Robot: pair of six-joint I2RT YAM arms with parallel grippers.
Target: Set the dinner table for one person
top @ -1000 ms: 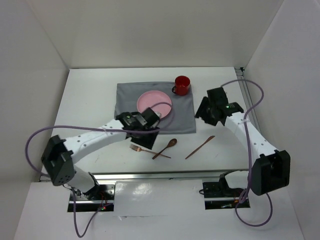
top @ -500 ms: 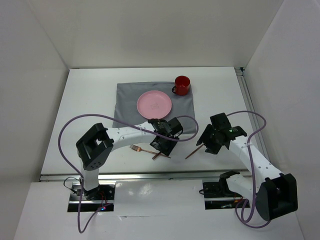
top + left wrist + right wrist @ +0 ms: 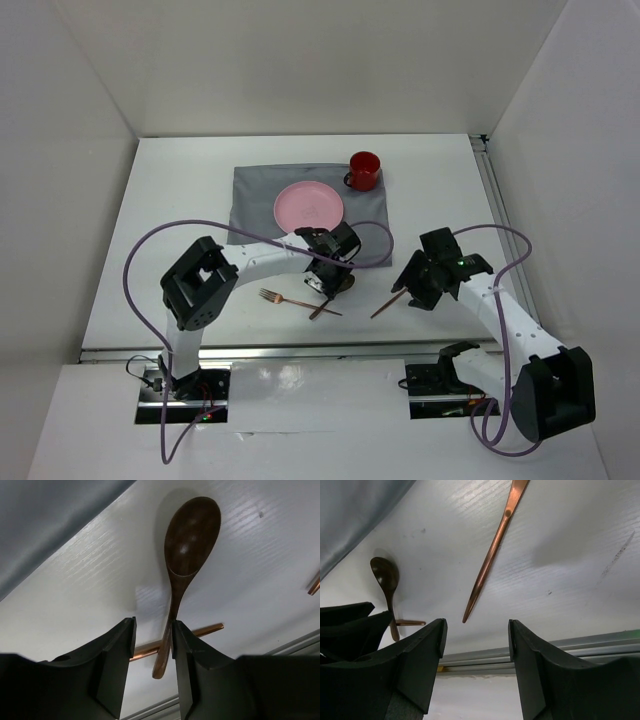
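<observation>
The white dinner table (image 3: 170, 210) carries a grey cloth (image 3: 252, 200) with a pink plate (image 3: 309, 205) and a red mug (image 3: 364, 170). A brown wooden spoon (image 3: 191, 532) lies near the front, its handle (image 3: 320, 309) crossing a copper fork (image 3: 280, 297). My left gripper (image 3: 332, 284) is open low over the spoon. In the left wrist view the handle runs between the fingers and touches the right finger (image 3: 187, 660). A copper knife (image 3: 493, 555) lies to the right. My right gripper (image 3: 405, 289) is open and empty above the knife's upper end.
Metal rails run along the table's front edge (image 3: 300, 350) and right edge (image 3: 492, 190). The front rail shows close below the right fingers (image 3: 560, 647). The fork's handle (image 3: 205, 629) lies under the spoon's handle. White walls enclose the table.
My left gripper has swung from the cloth's front edge to the spoon and lowered around its handle. My right gripper has come from beside the cloth down to the knife.
</observation>
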